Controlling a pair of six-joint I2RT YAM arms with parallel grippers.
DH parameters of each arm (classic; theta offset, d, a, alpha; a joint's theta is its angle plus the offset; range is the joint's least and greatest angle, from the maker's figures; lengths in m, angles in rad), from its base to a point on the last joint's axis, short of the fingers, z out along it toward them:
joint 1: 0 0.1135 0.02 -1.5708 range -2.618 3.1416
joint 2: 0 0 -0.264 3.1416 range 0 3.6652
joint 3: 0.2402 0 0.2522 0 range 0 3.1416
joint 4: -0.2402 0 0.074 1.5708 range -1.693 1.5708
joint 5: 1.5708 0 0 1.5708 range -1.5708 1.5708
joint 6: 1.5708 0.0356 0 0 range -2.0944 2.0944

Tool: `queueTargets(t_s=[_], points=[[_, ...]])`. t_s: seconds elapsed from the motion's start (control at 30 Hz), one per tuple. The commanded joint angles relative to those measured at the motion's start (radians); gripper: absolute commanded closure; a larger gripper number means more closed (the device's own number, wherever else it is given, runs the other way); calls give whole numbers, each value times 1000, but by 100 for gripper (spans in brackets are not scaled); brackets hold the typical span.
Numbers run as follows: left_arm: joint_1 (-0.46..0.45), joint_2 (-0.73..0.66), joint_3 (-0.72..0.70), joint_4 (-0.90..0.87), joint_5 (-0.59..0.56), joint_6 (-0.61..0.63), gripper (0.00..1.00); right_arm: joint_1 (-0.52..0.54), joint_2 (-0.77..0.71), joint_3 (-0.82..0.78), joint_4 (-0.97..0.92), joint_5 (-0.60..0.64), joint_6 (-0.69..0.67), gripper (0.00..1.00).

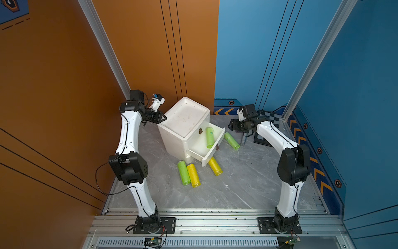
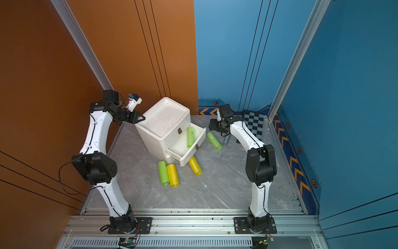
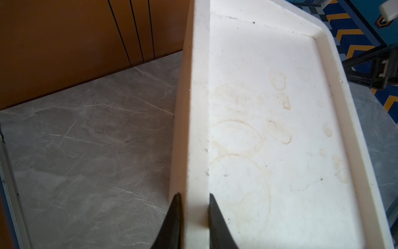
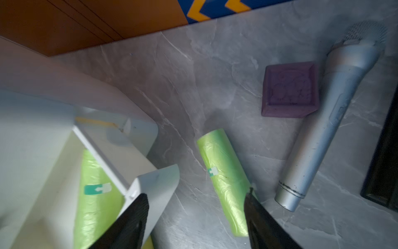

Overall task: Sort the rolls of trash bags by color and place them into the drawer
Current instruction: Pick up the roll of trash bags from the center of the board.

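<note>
Both top views: right yellow roll (image 1: 216,167) has its far end tucked under the open drawer (image 1: 210,156) front. Of the grey microphone (image 1: 243,140) only the butt end shows there, the rest is behind the right gripper (image 4: 196,195). The checkerboard (image 1: 269,120) is partly behind the right arm (image 1: 271,133).

Right wrist view: green roll in the drawer (image 4: 94,215) is half behind the drawer wall and cut by the frame edge. The drawer unit (image 4: 32,97) is blurred.

Both wrist views cut the jaws off, tips only, left gripper (image 3: 195,195) included.
</note>
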Motion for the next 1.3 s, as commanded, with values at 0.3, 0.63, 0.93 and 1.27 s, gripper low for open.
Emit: queueTargets(t_s=[0.3, 0.63, 0.93, 1.27], points=[[19, -19, 14, -27, 66, -93, 100, -30, 146, 73, -118, -2, -261, 27], [18, -3, 31, -27, 51, -95, 100, -8, 243, 126, -122, -13, -276, 28], [19, 5, 34, -28, 44, -96, 100, 9, 285, 112, -129, 12, -267, 40], [18, 11, 32, -27, 47, -96, 100, -3, 233, 45, -126, 24, -190, 69]])
